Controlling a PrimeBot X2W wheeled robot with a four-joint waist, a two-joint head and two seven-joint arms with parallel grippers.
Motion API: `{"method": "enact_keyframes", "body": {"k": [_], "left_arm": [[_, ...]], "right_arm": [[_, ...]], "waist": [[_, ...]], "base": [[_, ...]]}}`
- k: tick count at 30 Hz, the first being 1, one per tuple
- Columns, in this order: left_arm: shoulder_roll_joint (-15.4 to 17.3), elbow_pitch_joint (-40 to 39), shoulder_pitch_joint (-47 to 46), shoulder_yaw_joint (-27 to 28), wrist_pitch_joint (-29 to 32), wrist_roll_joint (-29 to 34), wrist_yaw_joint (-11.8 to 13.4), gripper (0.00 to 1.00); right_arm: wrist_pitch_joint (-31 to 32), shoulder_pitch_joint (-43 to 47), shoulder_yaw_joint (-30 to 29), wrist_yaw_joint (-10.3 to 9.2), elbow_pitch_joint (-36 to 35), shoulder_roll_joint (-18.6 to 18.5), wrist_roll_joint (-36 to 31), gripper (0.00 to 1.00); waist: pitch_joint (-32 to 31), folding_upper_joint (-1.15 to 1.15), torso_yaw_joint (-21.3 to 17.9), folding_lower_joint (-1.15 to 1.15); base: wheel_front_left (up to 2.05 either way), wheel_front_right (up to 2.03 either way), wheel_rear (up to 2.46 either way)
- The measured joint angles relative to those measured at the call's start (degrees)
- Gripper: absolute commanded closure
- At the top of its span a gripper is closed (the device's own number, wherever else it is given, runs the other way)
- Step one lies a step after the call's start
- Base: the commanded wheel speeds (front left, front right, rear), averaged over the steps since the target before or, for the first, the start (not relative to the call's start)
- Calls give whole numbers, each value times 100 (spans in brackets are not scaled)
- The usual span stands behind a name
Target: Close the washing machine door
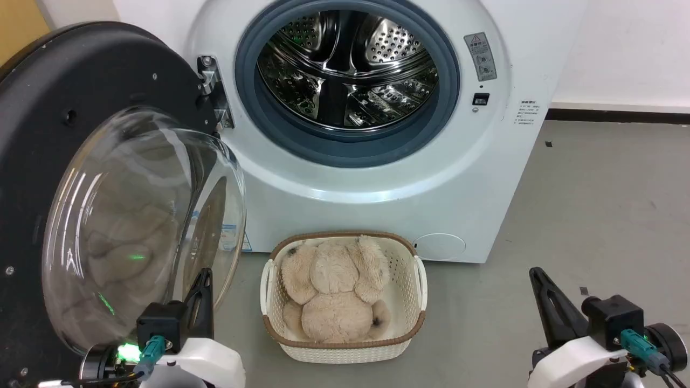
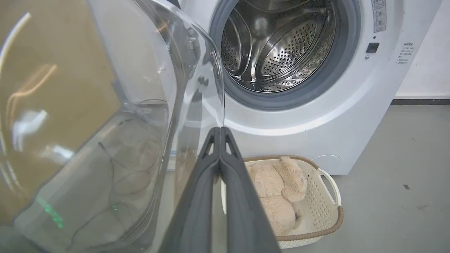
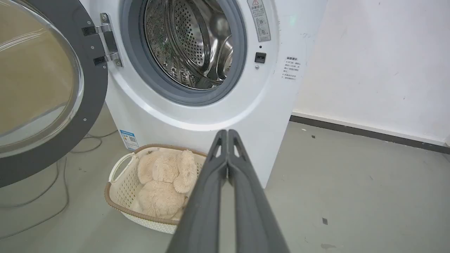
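The washing machine [image 1: 377, 205] stands on the grey floor [image 1: 593, 215] with its round mouth uncovered, so the steel drum [image 1: 345, 64] and the grey rubber gasket [image 1: 345, 153] show in full. The washing machine door [image 1: 81, 81] is swung wide open on the robot's left, held at its hinge [image 1: 213, 89] on the left side of the opening, and its bulging glass window [image 1: 135, 226] faces the robot. The left gripper [image 2: 220, 129] is raised at the lower right edge of that glass bowl with its two fingers pressed together and nothing between them. Its tips sit at the rim of the glass, but it is hard to tell whether they touch it. The right gripper [image 3: 227, 131] hangs over bare floor, well apart from the door and to the right of the machine's front, its fingers likewise closed on nothing. Just in front of the machine, a white basket [image 1: 418, 280] with a brown rim sits on the floor, with a beige plush toy [image 1: 334, 291] lying inside it.
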Motion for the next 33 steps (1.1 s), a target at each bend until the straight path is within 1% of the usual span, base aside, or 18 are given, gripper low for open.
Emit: {"method": "enact_keyframes", "body": {"k": [6, 7, 23, 33], "left_arm": [[0, 0, 0, 3, -1, 0, 0, 100], [0, -1, 2, 0, -1, 0, 3, 0], [0, 36, 3, -103, -107, -1, 37, 0], [0, 57, 3, -190, -218, -3, 83, 0]], "right_arm": [[0, 0, 2, 0, 0, 0, 0, 100], [0, 2, 1, 0, 1, 0, 2, 0], [-97, 3, -13, 0, 14, 0, 77, 0], [-222, 7, -13, 0, 14, 0, 147, 0]], "waist": [[0, 0, 0, 0], [0, 0, 0, 0], [3, 0, 14, 0], [-3, 0, 119, 0]], "base": [[0, 0, 0], [0, 0, 0], [0, 0, 0], [0, 0, 0]]}}
